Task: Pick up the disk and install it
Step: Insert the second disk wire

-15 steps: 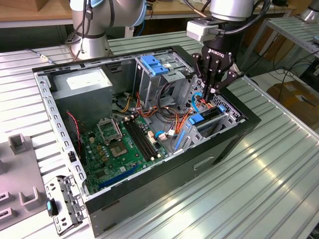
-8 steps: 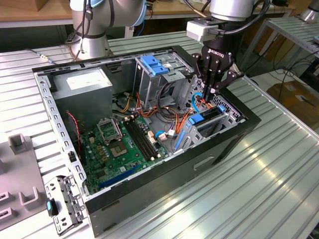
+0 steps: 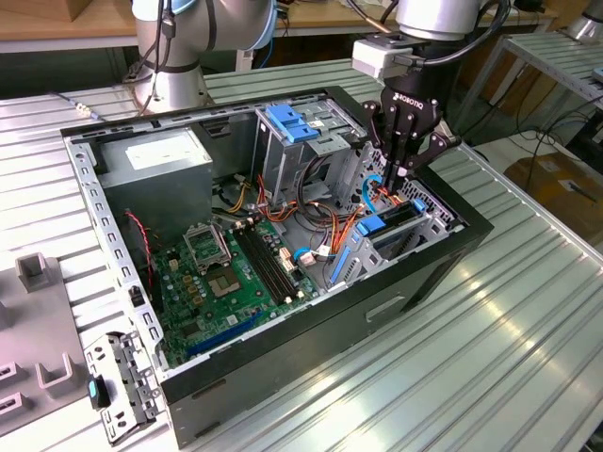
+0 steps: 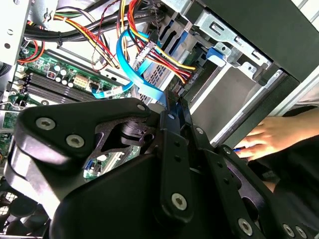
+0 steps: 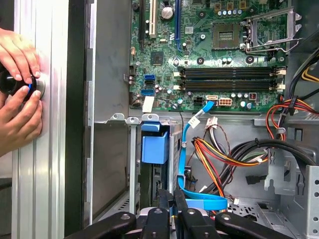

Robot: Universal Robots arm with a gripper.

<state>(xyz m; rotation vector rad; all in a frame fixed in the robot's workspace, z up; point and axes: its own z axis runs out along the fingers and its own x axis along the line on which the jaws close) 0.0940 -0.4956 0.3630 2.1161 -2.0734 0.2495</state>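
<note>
Black gripper [image 3: 407,160], jaws together, is holding the light-blue ribbon cable near the flat silver-black disk with blue side rails [image 3: 396,222] in its bay.

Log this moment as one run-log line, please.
gripper: over drive bay, fingers together | disk: in bay of computer case | person's hands: beside case

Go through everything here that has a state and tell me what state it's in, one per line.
Computer case: side panel off, interior exposed.
Disk: standing on edge in the drive bay, blue rail showing.
Hand: lowered over the drive bay.
Processor socket: empty.
Memory slots: empty.
Blue data cable: held in the gripper's fingers.
</note>
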